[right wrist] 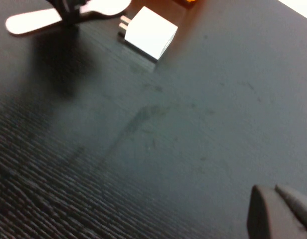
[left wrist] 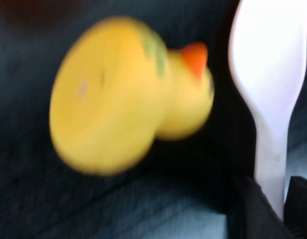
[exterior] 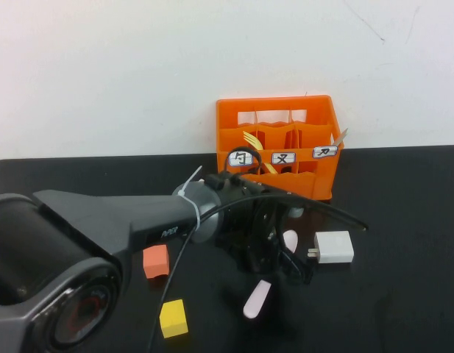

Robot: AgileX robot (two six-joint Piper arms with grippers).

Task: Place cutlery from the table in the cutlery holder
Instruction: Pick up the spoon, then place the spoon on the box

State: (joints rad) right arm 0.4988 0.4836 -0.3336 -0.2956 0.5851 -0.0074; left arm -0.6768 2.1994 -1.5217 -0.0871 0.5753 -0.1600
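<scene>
Here, the left end effector [exterior: 274, 254] is seen low over the bench [exterior: 403, 294], clenched on the pinkish-white spoon [exterior: 257, 298] beside a yellow duck [left wrist: 128, 94]. A yellow fork [exterior: 251, 140] stands in the orange cutlery holder [exterior: 278, 151]. The right end effector [right wrist: 280, 211] is held closed above bare bench.

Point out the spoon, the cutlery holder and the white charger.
spoon [exterior: 257, 299], high view, handle end.
cutlery holder [exterior: 321, 173], high view, front wall.
white charger [exterior: 335, 247], high view, top face.
</scene>
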